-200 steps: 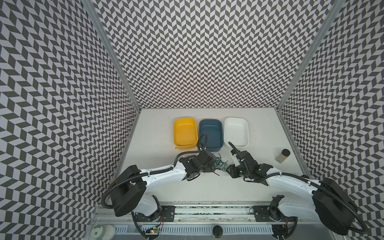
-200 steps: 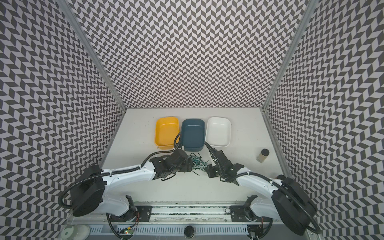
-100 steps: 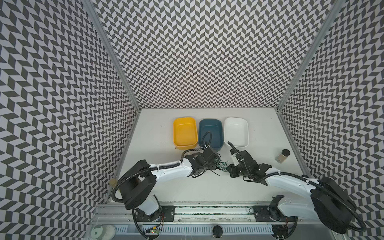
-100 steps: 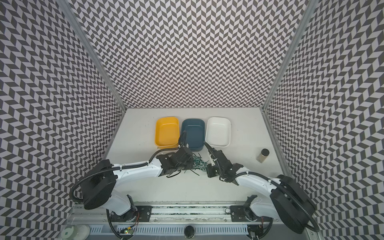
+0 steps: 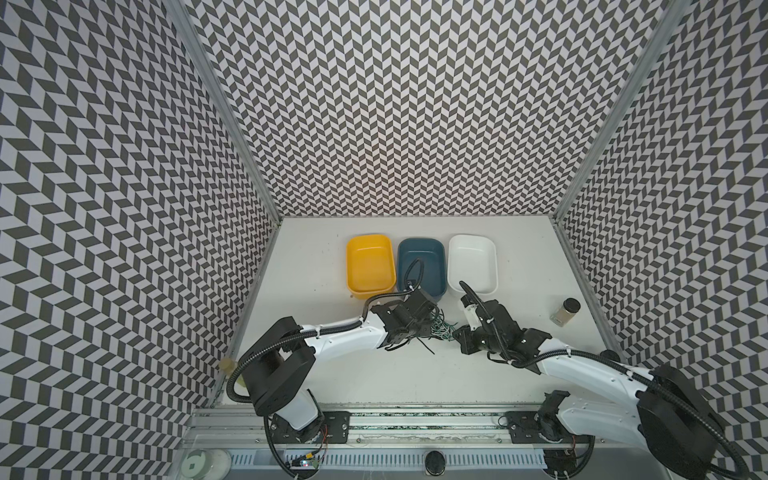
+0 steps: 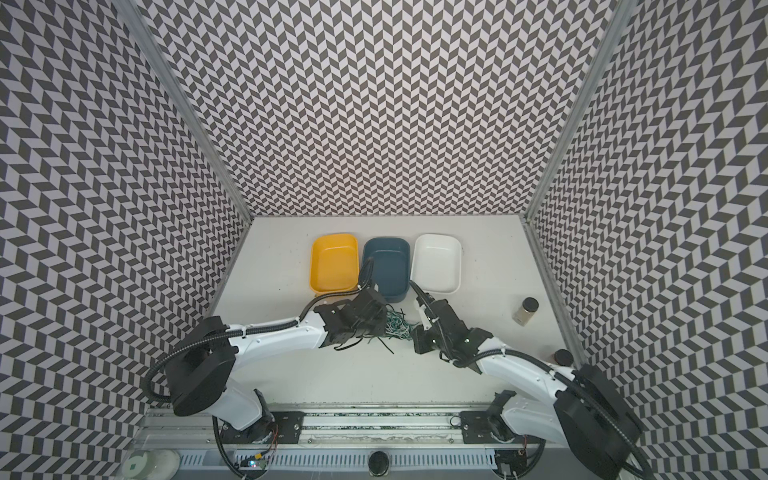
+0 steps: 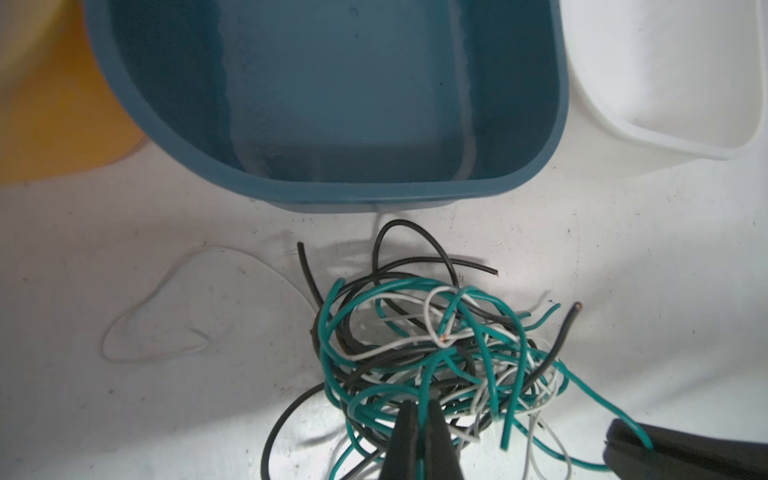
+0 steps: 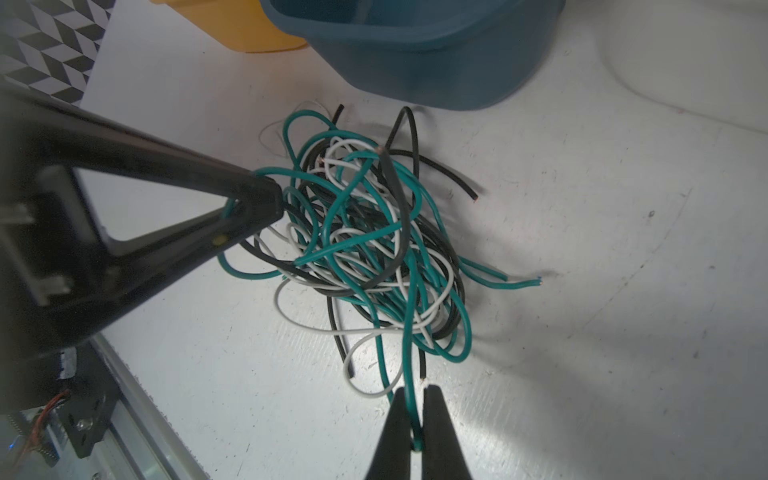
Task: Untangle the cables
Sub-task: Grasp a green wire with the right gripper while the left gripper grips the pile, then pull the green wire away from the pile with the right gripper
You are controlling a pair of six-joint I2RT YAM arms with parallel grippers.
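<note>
**Pinching the heap from two sides, ready to pull apart**

Finds the cables point(image 7: 415, 353) as one loose heap of black, teal and white strands, lying on the bare table point(image 5: 374, 374) just in front of the blue tray point(image 7: 374, 195), not inside it. Sees several free ends sticking out of the heap, but many loops crossing in the middle, so judges the untangling as barely begun.

Pinches a teal strand at one side of the heap with the left gripper point(image 7: 419, 409), fingers pressed together on it. Pinches another piece of teal strand at the opposite side with the right gripper point(image 8: 415, 411), jaws closed tight around it. Cannot tell these two pieces as one cable or two. Probably grips on two sides in order to draw the heap open between the arms, and not to drag it whole over the table.

Notes the yellow tray point(image 5: 370, 266) and the white tray point(image 5: 471, 266), on either side of the blue one, all three empty, perhaps waiting for strands sorted by colour. Notes also a small jar point(image 5: 566, 316) well apart on the right, out of the work.
</note>
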